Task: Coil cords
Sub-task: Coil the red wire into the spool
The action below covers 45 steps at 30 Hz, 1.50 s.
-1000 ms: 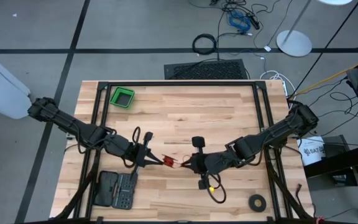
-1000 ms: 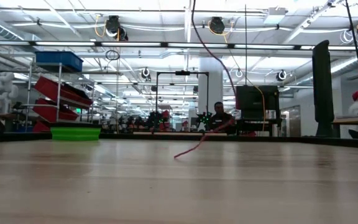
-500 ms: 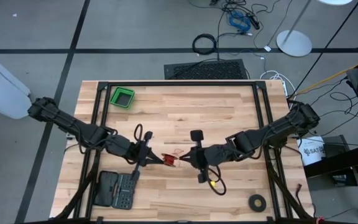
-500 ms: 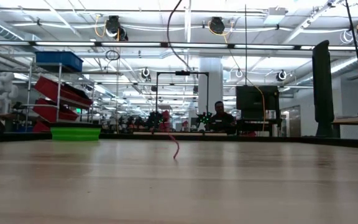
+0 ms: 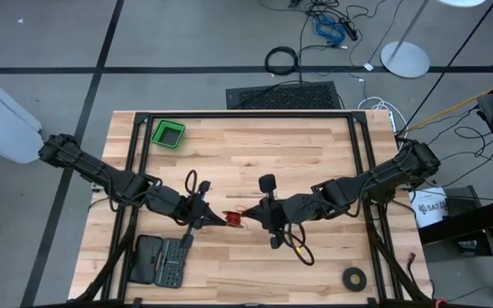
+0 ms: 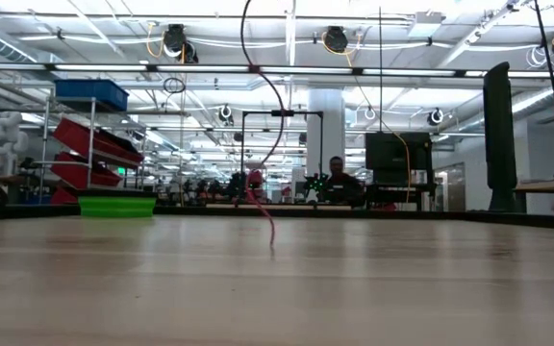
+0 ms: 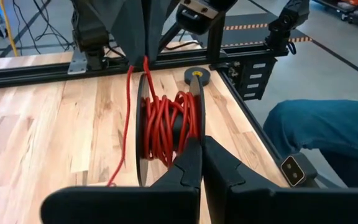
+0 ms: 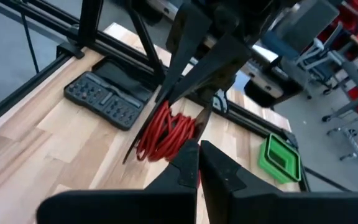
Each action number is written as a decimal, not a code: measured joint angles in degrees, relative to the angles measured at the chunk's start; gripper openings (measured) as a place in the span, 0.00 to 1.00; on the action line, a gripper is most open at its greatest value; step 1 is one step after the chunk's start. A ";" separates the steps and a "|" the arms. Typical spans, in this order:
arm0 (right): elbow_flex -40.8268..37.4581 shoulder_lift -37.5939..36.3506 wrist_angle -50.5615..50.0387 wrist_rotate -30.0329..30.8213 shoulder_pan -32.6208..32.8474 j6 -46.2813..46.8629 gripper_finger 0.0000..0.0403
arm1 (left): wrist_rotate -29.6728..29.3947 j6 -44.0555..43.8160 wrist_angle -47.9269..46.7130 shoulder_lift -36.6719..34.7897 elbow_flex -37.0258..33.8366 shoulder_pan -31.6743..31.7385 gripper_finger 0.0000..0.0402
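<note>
The cord (image 7: 166,127) is thin and red, wound into a small coil between two thin dark discs, and it is held above the table's middle (image 5: 234,219). My left gripper (image 5: 222,220) is shut at the coil's left side. My right gripper (image 5: 252,219) is shut at the coil's right side, on the strand coming off the coil. A loose tail (image 6: 270,229) hangs down, and its tip reaches the tabletop. My left gripper pinches the rim of one dark disc (image 7: 196,132) between its two fingers, coming from the table's left and slanting slightly down. The coil stands on edge, lifted clear of the table. My right gripper pinches the red strand (image 7: 144,63) just above the coil, fingers coming from the table's right and slanting down. From the pinch one run goes onto the coil, and another (image 7: 127,124) hangs slack toward the table.
A green bin (image 5: 169,134) stands at the far left. A black tool case (image 5: 161,261) lies near the left front edge, and a black tape ring (image 5: 354,277) lies at the right front. Black frame rails (image 5: 246,113) border the table. A person's knee (image 7: 319,127) shows beyond the front edge.
My right gripper has moved a little toward the far edge and the left gripper, rolling its wrist. The hanging tail, which slanted off to one side along the table, now drops nearly straight from a higher arc, with less of it lying on the wood.
</note>
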 joint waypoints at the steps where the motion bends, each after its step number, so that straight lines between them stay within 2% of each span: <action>1: 0.00 0.00 0.44 0.00 -0.01 -0.44 0.00 | 0.03 0.00 -0.03 0.02 0.00 0.00 0.01; 15: 0.00 0.24 0.75 -0.45 -0.59 -4.10 0.00 | 1.95 -0.02 -0.03 0.10 -0.09 0.72 0.01; 31: 0.07 -0.40 -5.18 0.12 -0.60 7.76 0.15 | 5.00 -2.42 -1.25 0.16 -0.15 0.74 0.01; 45: 0.08 -0.44 -17.68 -0.07 -0.05 19.24 0.16 | 4.74 -4.98 -9.42 0.14 -0.09 0.74 0.01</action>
